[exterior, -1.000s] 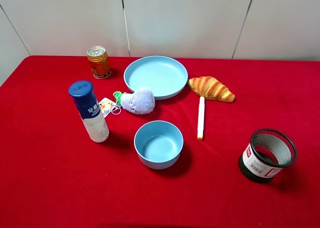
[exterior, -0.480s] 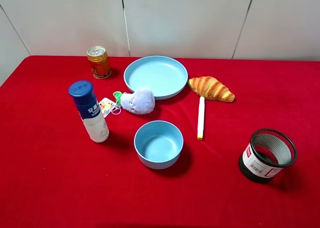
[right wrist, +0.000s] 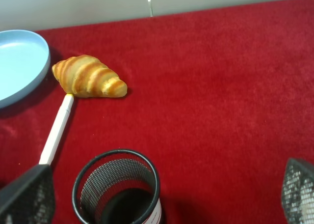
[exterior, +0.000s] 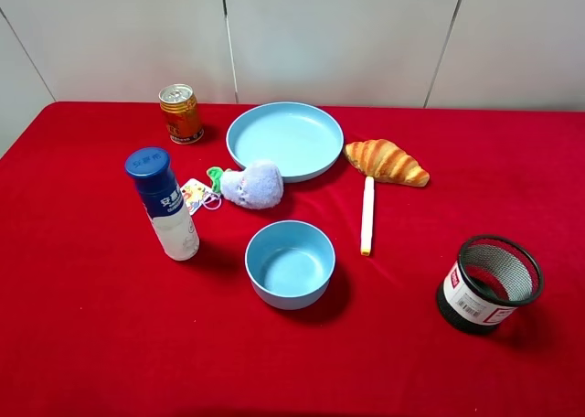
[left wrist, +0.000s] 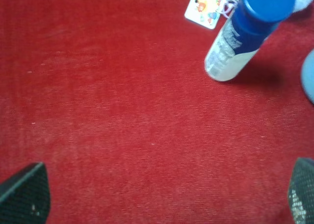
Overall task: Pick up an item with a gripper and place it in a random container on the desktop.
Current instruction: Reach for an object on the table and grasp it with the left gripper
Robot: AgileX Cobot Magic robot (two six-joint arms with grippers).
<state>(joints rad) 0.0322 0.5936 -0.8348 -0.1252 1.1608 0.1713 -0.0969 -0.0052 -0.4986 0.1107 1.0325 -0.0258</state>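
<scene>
The bottle (exterior: 164, 205) stands upright on the red cloth (exterior: 91, 326), near the bowl (exterior: 290, 263), and the white characters on its blue label are too small to read. The left gripper (left wrist: 162, 194) and right gripper (right wrist: 162, 194) are both spread wide, holding nothing. The mesh cup (exterior: 487, 284) has a barcode sticker.

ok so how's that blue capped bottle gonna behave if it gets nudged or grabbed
The bottle stands tall on a narrow base, so a high nudge would probably tip it. Its round body would likely roll once down. The smooth plastic may slip in a loose grip.
</scene>
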